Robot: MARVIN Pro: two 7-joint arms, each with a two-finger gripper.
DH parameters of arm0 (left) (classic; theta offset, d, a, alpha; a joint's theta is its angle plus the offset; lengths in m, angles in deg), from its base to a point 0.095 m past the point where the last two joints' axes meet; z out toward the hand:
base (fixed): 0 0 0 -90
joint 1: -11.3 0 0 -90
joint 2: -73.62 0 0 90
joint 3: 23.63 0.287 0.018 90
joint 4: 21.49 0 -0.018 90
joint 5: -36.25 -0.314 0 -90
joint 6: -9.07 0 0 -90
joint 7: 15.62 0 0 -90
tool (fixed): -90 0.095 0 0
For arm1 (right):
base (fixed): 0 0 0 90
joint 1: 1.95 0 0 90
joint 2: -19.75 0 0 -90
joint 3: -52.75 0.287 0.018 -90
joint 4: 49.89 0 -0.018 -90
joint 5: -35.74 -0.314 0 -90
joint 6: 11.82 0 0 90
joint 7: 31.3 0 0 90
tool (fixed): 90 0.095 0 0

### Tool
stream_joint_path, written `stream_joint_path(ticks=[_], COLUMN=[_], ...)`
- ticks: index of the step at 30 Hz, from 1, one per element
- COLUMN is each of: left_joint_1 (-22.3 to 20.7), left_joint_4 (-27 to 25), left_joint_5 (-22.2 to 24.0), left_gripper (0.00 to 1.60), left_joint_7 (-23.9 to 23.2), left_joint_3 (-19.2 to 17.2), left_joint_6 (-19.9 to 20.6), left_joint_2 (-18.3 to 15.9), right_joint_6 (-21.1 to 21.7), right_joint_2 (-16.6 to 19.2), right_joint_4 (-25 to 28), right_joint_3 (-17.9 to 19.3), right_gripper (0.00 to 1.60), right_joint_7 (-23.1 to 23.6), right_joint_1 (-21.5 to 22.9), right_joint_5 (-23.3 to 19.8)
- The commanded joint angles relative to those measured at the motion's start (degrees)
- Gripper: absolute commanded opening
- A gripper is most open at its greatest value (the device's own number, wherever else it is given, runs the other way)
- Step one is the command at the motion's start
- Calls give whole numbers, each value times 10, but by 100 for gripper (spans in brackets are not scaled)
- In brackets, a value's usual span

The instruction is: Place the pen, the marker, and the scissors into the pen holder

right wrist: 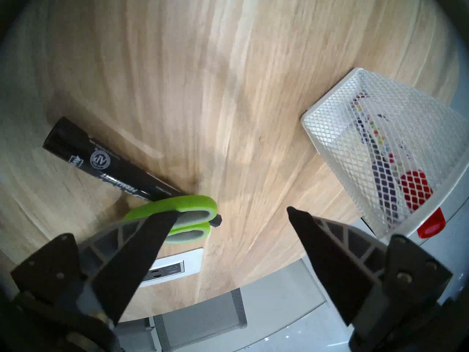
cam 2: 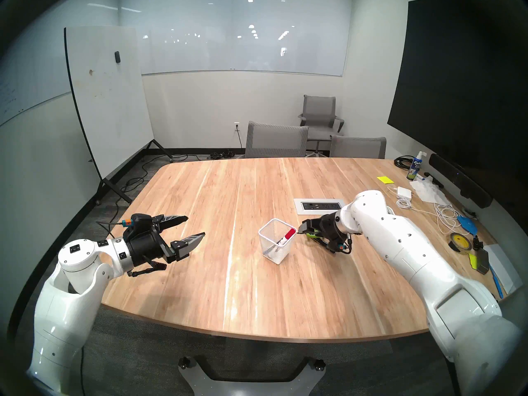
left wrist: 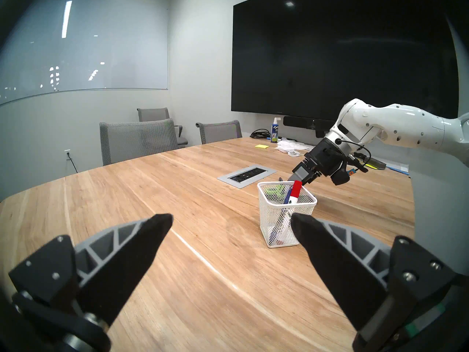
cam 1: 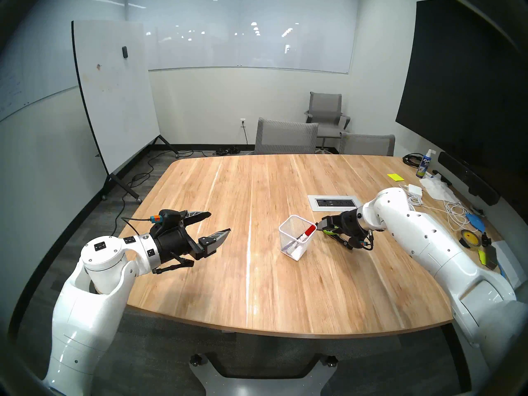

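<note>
The white mesh pen holder (cam 1: 291, 245) (left wrist: 279, 216) stands on the table right of centre. A red-capped white marker (cam 1: 309, 231) (left wrist: 296, 189) and the blue-capped pen (left wrist: 288, 196) lean inside it. Just to its right, the green-handled scissors (right wrist: 193, 201) (cam 1: 330, 231) lie on the table against a thick black marker (right wrist: 101, 161). My right gripper (right wrist: 231, 211) (cam 1: 324, 226) is open low over them, one finger (right wrist: 142, 242) over the scissors' handles, holding nothing. My left gripper (cam 1: 219, 222) (left wrist: 231, 216) is open and empty above the table's left side.
A power outlet panel (cam 1: 333, 202) is set into the table behind the holder. A spray bottle (cam 1: 423, 165), cables, papers and a tape roll (cam 1: 468, 238) crowd the right edge. Grey chairs (cam 1: 285, 138) stand at the far edge.
</note>
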Motion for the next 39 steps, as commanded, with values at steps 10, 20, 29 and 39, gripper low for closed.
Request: stream_joint_path(ticks=[10,20,29,39], left_joint_1=[-1,-1,-1,-1], left_joint_4=[-9,-9,-9,-9], left_joint_5=[0,0,0,0], left_gripper=[160,160,160,160], left_joint_7=[0,0,0,0], left_joint_3=[-1,-1,-1,-1], left_joint_6=[0,0,0,0], left_joint_2=[-1,-1,-1,-1], right_joint_6=[3,1,1,1], right_joint_2=[-24,-30,-14,5], right_joint_4=[-21,-26,-14,2], right_joint_3=[-5,-6,-19,-20], right_gripper=[160,160,160,160], right_joint_7=[-12,-15,-14,-10], right_joint_1=[30,35,37,38], right_joint_5=[16,26,19,5])
